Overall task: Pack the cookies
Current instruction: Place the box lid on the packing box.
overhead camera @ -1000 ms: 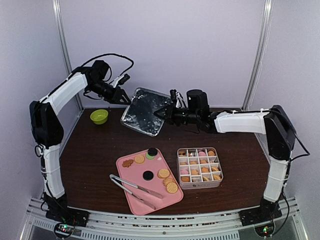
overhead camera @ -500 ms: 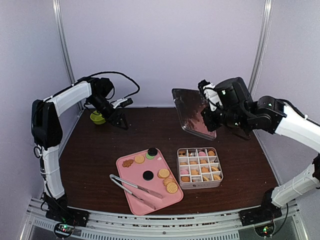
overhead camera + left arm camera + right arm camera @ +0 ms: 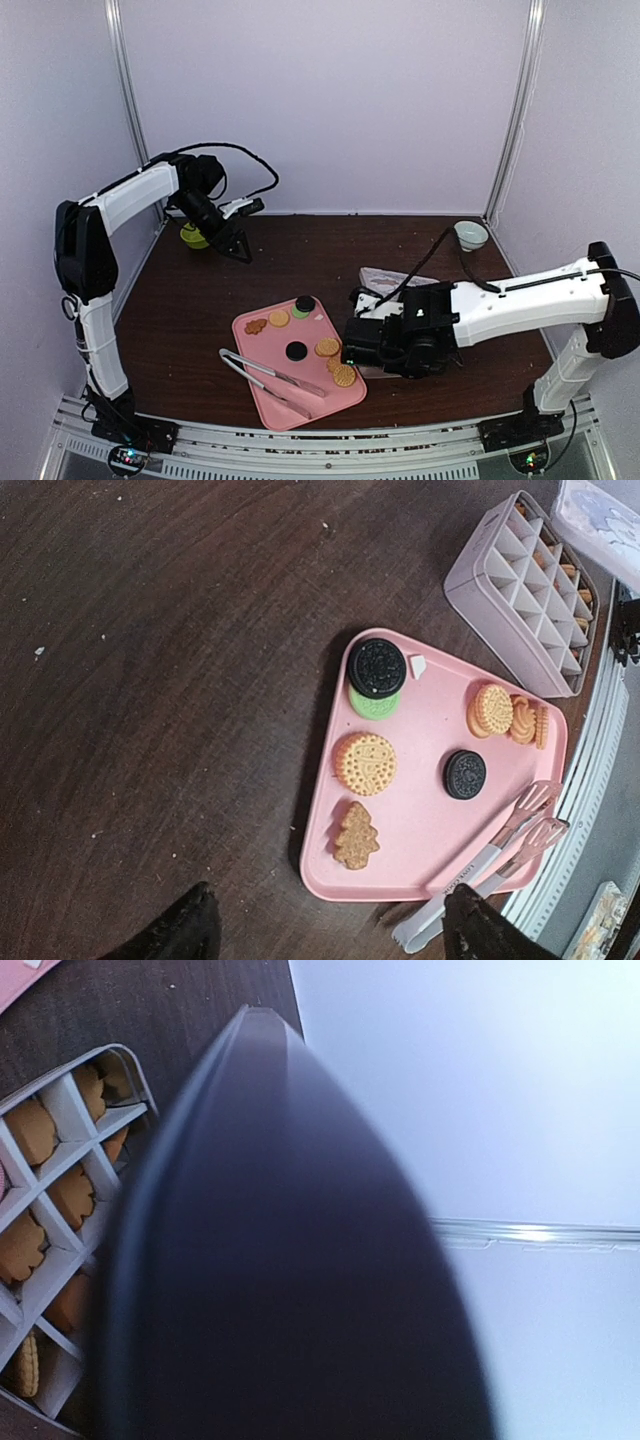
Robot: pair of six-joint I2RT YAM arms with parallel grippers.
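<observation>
Dark brown table (image 3: pixel 300 260) carries everything.

Right arm (image 3: pixel 520 305) is stretched across the table from the right. Left arm (image 3: pixel 130 195) reaches to the far left corner.

Pink tray (image 3: pixel 400 875) sits centre-front. Divided box (image 3: pixel 500 600) is just beside its right edge and largely hidden under the right arm in the top view.

Clear lid (image 3: pixel 395 278) is tilted above the box. In the right wrist view it shows only as a dark, blurred edge filling most of the frame.

Right gripper (image 3: pixel 365 335): jaws together, apparently clamped on the lid, well above the box and close to the tray's right edge.

Left gripper (image 3: pixel 335 935): fingers wide apart with nothing between them, raised near the green bowl (image 3: pixel 195 237), well apart from the tray.

Tongs (image 3: pixel 490 865) lie on the tray's near side.

Pale bowl (image 3: pixel 470 235) sits at the far right.

Cookies (image 3: pixel 365 763):
- Loose ones are on the tray: a black round on a green one, a golden round, a brown tree shape, another black round, and overlapping golden ones on the side towards the box. None touch either gripper.
- More golden ones fill the box compartments, directly under the lid and the right gripper.
</observation>
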